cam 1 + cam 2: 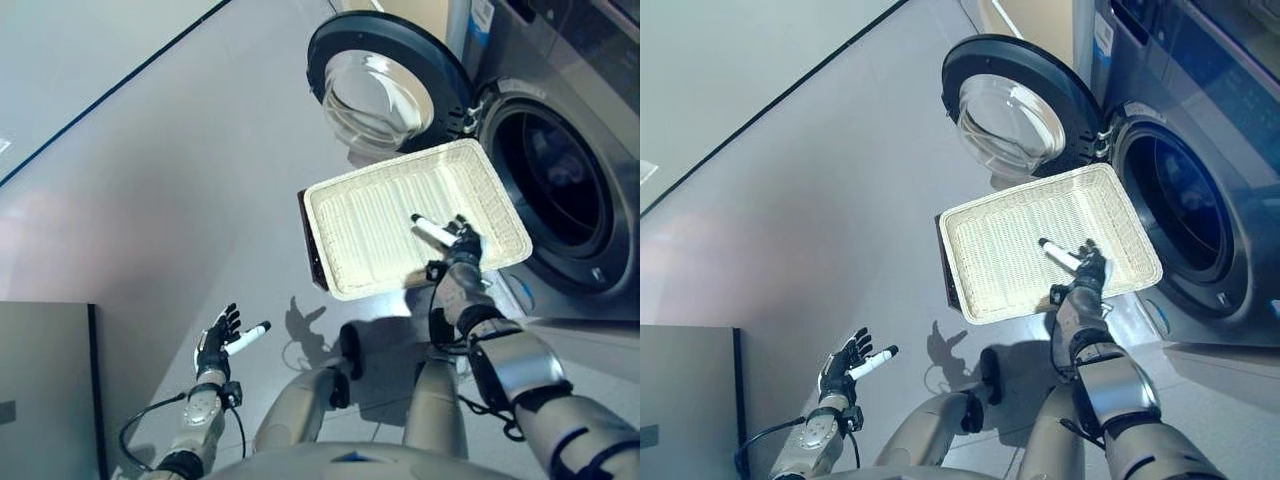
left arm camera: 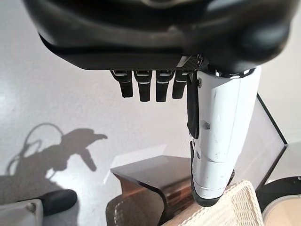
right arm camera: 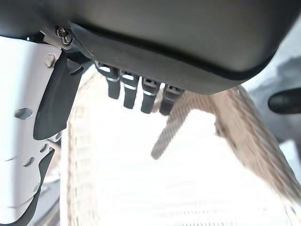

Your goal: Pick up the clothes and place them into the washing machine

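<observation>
The shallow white wicker basket rests on the low dark brown box in front of the washing machine. I see no clothes in the basket. The machine's round door stands open and its drum looks dark. My right hand hovers over the basket's near right part, fingers straight, holding nothing; its wrist view shows the fingers above the weave. My left hand is open and empty over the floor at the lower left.
A grey cabinet top sits at the lower left corner. A dark line runs across the grey floor at the upper left. The box's corner and the basket's rim show in the left wrist view.
</observation>
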You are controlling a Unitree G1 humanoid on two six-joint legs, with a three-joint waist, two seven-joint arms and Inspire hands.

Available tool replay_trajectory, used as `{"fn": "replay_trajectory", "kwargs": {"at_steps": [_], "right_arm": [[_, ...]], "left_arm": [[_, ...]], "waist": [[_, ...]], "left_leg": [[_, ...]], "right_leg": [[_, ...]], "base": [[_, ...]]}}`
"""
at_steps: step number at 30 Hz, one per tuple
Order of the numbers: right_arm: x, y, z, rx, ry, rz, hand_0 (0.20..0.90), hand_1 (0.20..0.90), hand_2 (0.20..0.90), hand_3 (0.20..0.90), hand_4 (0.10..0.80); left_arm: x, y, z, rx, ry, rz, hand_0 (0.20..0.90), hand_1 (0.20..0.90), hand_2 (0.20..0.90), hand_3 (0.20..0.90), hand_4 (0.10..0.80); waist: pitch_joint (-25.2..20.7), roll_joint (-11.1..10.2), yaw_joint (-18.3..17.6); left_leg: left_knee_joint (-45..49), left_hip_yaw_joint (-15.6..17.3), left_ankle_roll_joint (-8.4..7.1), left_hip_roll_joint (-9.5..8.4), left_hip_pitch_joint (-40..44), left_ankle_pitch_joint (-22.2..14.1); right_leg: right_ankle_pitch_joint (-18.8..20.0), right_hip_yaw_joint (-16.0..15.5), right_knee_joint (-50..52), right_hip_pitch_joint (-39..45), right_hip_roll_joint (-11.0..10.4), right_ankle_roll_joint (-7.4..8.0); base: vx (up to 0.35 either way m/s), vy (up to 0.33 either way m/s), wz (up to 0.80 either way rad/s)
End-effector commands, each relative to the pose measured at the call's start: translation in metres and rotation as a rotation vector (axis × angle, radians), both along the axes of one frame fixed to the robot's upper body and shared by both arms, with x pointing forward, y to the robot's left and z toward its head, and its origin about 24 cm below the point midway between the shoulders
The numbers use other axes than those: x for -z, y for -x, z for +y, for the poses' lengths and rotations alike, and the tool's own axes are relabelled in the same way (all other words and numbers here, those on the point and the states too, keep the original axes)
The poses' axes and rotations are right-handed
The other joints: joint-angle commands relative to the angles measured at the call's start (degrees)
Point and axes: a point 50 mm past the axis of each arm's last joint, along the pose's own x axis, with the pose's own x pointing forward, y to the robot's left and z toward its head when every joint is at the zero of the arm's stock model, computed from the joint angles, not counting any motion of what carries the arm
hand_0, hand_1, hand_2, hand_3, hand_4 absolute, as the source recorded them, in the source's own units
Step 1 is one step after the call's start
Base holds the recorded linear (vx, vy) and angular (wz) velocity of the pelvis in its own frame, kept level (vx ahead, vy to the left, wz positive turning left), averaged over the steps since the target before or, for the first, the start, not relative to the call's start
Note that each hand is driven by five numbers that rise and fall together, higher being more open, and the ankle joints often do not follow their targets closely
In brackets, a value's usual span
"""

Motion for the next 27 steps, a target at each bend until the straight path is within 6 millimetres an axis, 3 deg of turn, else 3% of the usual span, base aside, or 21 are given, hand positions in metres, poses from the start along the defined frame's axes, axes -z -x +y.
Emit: {"fn": "replay_trajectory", "kwargs": {"at_steps": [1, 6, 7, 12, 15, 20, 22, 27], "right_arm": [[-0.017, -0.003, -0.012, -0.043, 0.071, -0.112, 0.9, 0.9, 0.9, 0.9, 0.8], [0.009, 0.021, -0.02, -0.03, 0.097, -0.019, 0.9, 0.9, 0.9, 0.9, 0.8], [0.027, 0.037, -0.021, -0.05, 0.122, 0.055, 0.9, 0.9, 0.9, 0.9, 0.8], [0.068, 0.084, -0.02, -0.166, 0.299, 0.27, 0.9, 0.9, 0.9, 0.9, 0.8], [0.1, 0.133, -0.026, -0.185, 0.31, 0.45, 0.9, 0.9, 0.9, 0.9, 0.8], [0.136, 0.204, -0.019, -0.244, 0.277, 0.683, 0.9, 0.9, 0.9, 0.9, 0.8], [0.146, 0.233, -0.016, -0.282, 0.281, 0.787, 0.9, 0.9, 0.9, 0.9, 0.8], [0.157, 0.282, -0.011, -0.333, 0.287, 0.951, 0.9, 0.9, 0.9, 0.9, 0.8]], "left_arm": [[-0.003, 0.003, 0.031, -0.109, -0.048, -0.008, 0.9, 0.9, 0.9, 0.9, 0.8], [0.007, 0.016, 0.035, -0.12, -0.07, 0.07, 0.9, 0.9, 0.9, 0.9, 0.8], [0.012, 0.022, 0.035, -0.111, -0.078, 0.116, 0.9, 0.9, 0.9, 0.9, 0.8], [0.027, 0.047, 0.032, -0.05, -0.084, 0.264, 0.9, 0.9, 0.9, 0.9, 0.8], [0.035, 0.061, 0.028, 0.006, -0.098, 0.348, 0.9, 0.9, 0.9, 0.9, 0.8], [0.042, 0.084, 0.031, 0.056, -0.125, 0.461, 0.9, 0.9, 0.9, 0.9, 0.8], [0.044, 0.09, 0.031, 0.067, -0.118, 0.491, 0.9, 0.9, 0.9, 0.9, 0.8], [0.048, 0.105, 0.028, 0.136, -0.123, 0.57, 0.9, 0.9, 0.9, 0.9, 0.8]], "waist": [[-0.6, -1.8, 1.5], [-1.5, -4.7, 0.8], [-2.2, -6.3, 0.6], [-4.6, -9.4, -1.3], [-6.5, -10.6, -2.1], [-9.5, -12.1, -3.0], [-10.5, -12.6, -3.5], [-12.2, -13.2, -5.0]], "left_leg": [[-0.4, -4.0, -4.33, 0.96, -2.6, 1.7], [-2.4, -4.8, -4.63, 1.35, 1.8, 2.2], [-3.0, -5.2, -4.71, 1.37, 4.4, 1.9], [-6.1, -5.5, -4.88, 1.85, 10.5, 2.4], [-8.0, -5.3, -4.89, 2.07, 13.8, 2.4], [-10.0, -4.7, -4.95, 2.29, 18.5, 2.3], [-10.4, -4.6, -5.07, 2.43, 20.1, 2.3], [-11.7, -4.3, -4.74, 2.81, 24.3, 2.0]], "right_leg": [[-5.1, -4.4, -1.1, 7.3, 3.6, -4.65], [-4.5, -5.6, -4.0, 12.6, 3.7, -4.25], [-4.7, -6.2, -5.3, 15.8, 3.7, -3.95], [-3.8, -7.3, -9.4, 21.6, 3.7, -3.26], [-3.4, -7.9, -11.3, 24.8, 3.8, -2.88], [-2.8, -8.4, -13.5, 29.1, 3.8, -2.27], [-3.0, -8.6, -13.9, 30.7, 3.8, -2.11], [-4.2, -8.4, -13.0, 34.1, 4.3, -2.07]], "base": [[0.055, -0.065, 0.11], [0.076, -0.075, 0.05], [0.079, -0.077, 0.03], [0.077, -0.076, 0.05], [0.081, -0.031, 0.01], [0.052, -0.027, 0.02], [0.034, -0.016, -0.05], [0.056, -0.014, 0.0]]}}
